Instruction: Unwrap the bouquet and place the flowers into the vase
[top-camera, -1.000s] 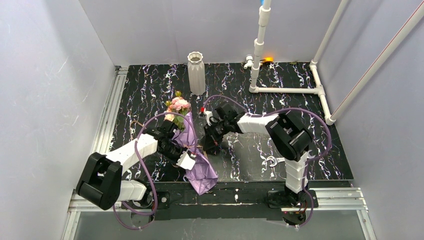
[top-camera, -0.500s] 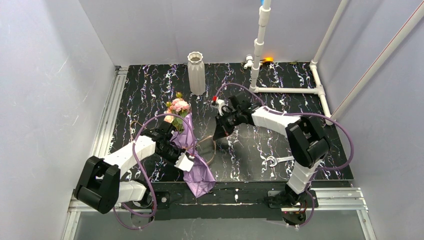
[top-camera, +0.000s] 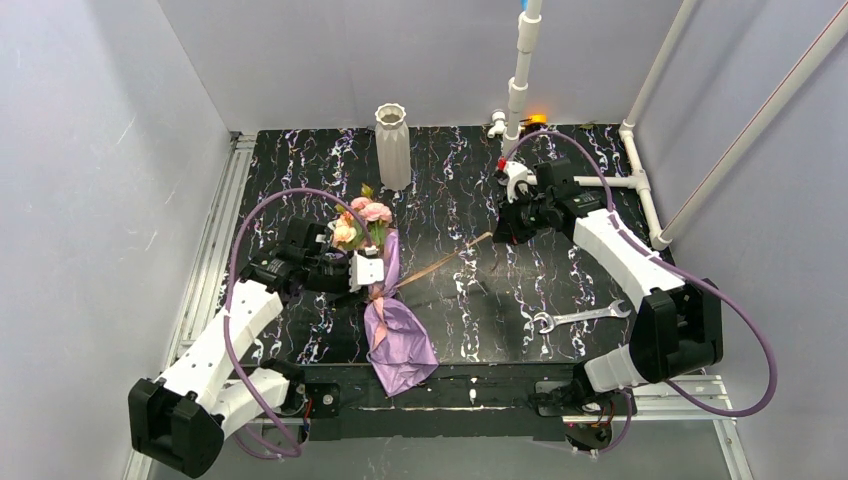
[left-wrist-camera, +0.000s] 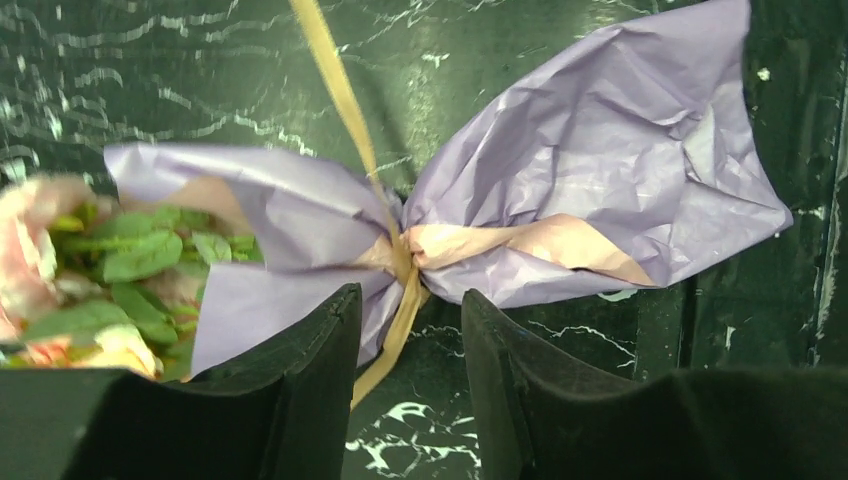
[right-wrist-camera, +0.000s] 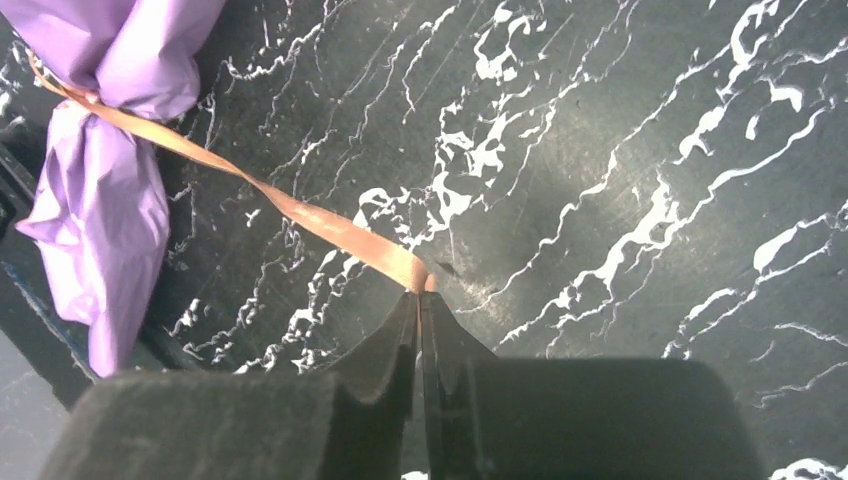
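While the right gripper (right-wrist-camera: 420, 305) pinches the end of the taut ribbon (right-wrist-camera: 300, 215), the left gripper (left-wrist-camera: 410, 305) hangs parted over the bouquet (left-wrist-camera: 600, 180).

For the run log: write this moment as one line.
phase: untying | right hand: shut on ribbon, ribbon taut | left hand: open at bouquet | vase: upright, untouched

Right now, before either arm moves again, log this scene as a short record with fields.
bouquet: lying on the table, wrapped, tied at the waist
ribbon: one end stretched from the waist out to the right
right gripper: shut on the ribbon's end
left gripper: open, fingers on either side of the tied waist
vase: upright at the far edge, no flowers in it
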